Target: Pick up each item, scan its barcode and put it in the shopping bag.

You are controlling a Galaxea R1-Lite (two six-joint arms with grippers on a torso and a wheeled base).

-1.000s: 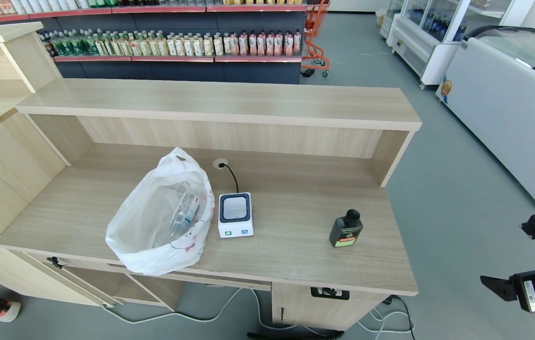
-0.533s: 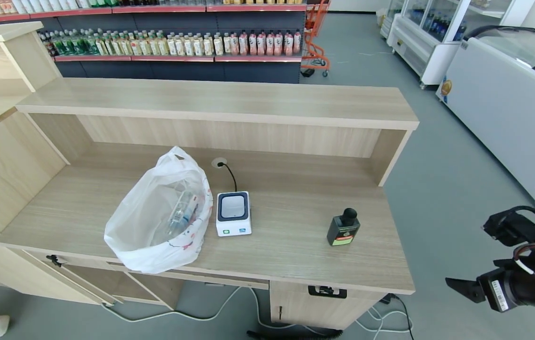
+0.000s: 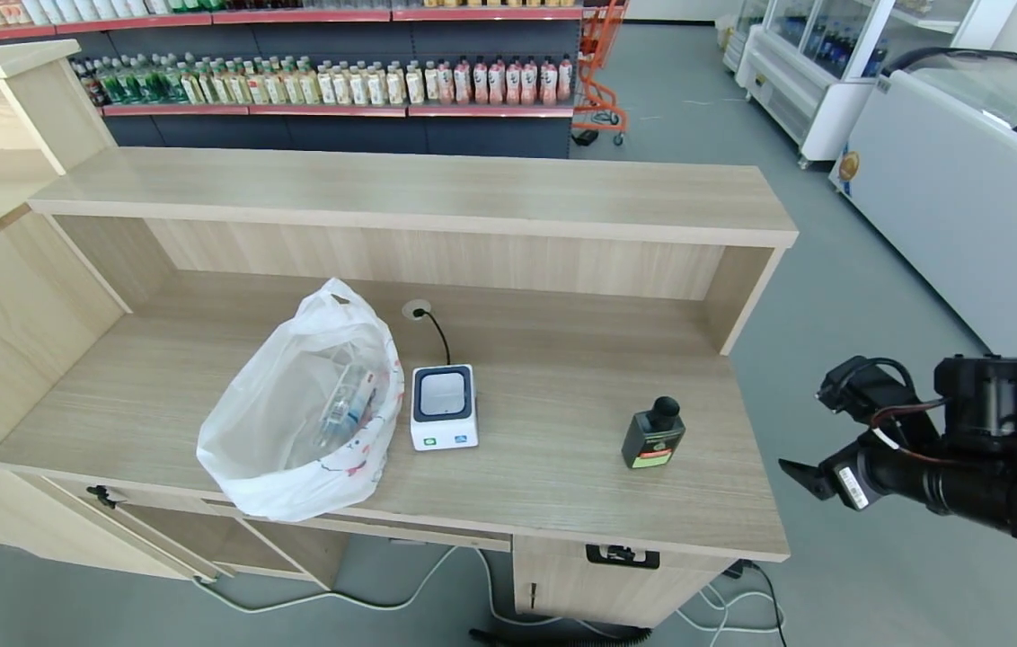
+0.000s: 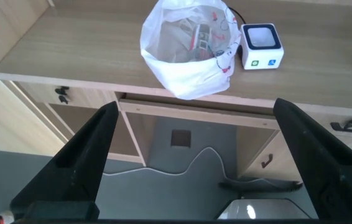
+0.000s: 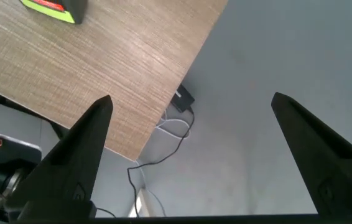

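Observation:
A dark bottle (image 3: 654, 436) with a black cap and a green and red label stands at the right of the wooden counter (image 3: 544, 476); its label edge (image 5: 55, 7) shows in the right wrist view. My right gripper (image 3: 809, 476) hangs open and empty beyond the counter's right end, over the floor, its fingers spread wide (image 5: 191, 99). The white shopping bag (image 3: 302, 413) stands open at the left with a clear bottle (image 3: 347, 404) inside. Beside it sits the white scanner (image 3: 444, 406). My left gripper (image 4: 196, 104) is open and empty, low before the counter's front edge, facing the bag (image 4: 188, 46) and scanner (image 4: 262, 45).
A raised ledge (image 3: 410, 193) and a side wall close the counter at the back and left end. The scanner's cable (image 3: 438, 332) runs to a hole in the top. Freezers (image 3: 967, 180) stand at the right, and cables (image 3: 490, 602) lie on the floor below.
My right arm has swung to the left, toward the counter's right end. The head camera shifted slightly. Bottle, bag and scanner have stayed put.

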